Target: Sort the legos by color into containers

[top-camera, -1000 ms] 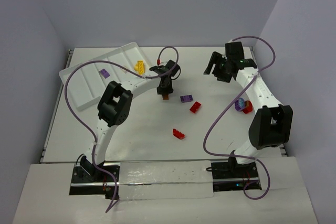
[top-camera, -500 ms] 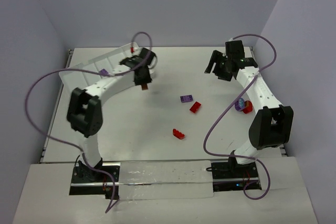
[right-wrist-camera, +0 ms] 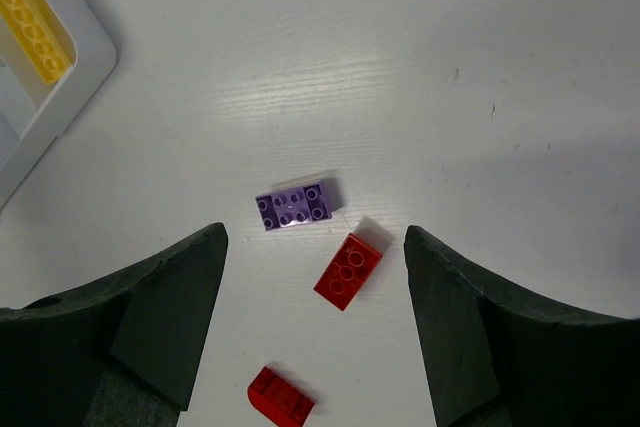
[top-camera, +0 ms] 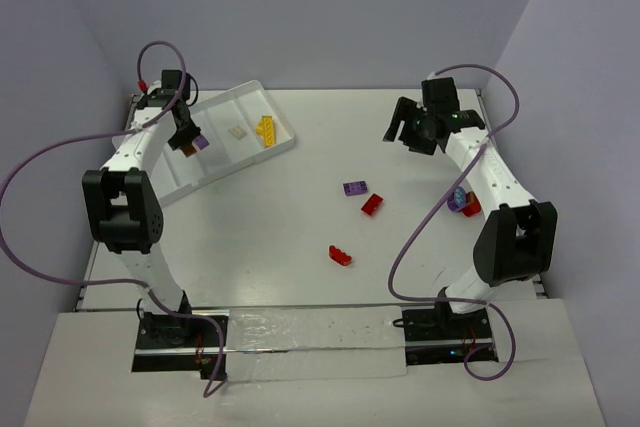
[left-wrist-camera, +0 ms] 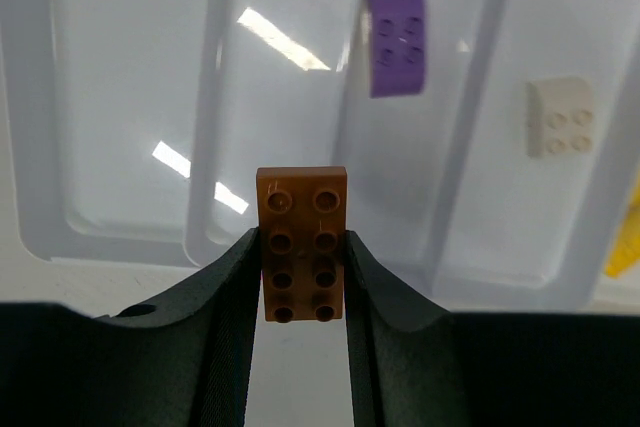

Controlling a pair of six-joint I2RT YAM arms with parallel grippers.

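- The left hand (left-wrist-camera: 303, 292) is clenched on an orange-brown brick (left-wrist-camera: 302, 247). Its two dark fingers press the long sides, and the studded face points at the wrist camera.
- That brick hangs over the inside of the tray (top-camera: 222, 154), at the tray's left end. This is close to the left edge of the surface (top-camera: 300, 282), where the wall is near and leaves little room to move.
- The tray is shallow glossy white plastic, with raised ridges dividing it into long compartments.
- A purple brick (left-wrist-camera: 395, 42) lies in one compartment, and a pale beige brick (left-wrist-camera: 560, 117) in the next one to its right.
- A yellow brick (top-camera: 267, 128) sits further right, near the tray's corner.
- The right hand (right-wrist-camera: 315, 247) is released and grasps nothing, its fingers spread wide above the matte white surface.
- Below the right hand lie a loose purple brick (right-wrist-camera: 294, 206) and a red brick (right-wrist-camera: 348, 270), close together but apart. A second red brick (right-wrist-camera: 280, 397) lies nearer the arm bases.
- All three loose bricks sit on open surface, well apart from the tray and the edges.
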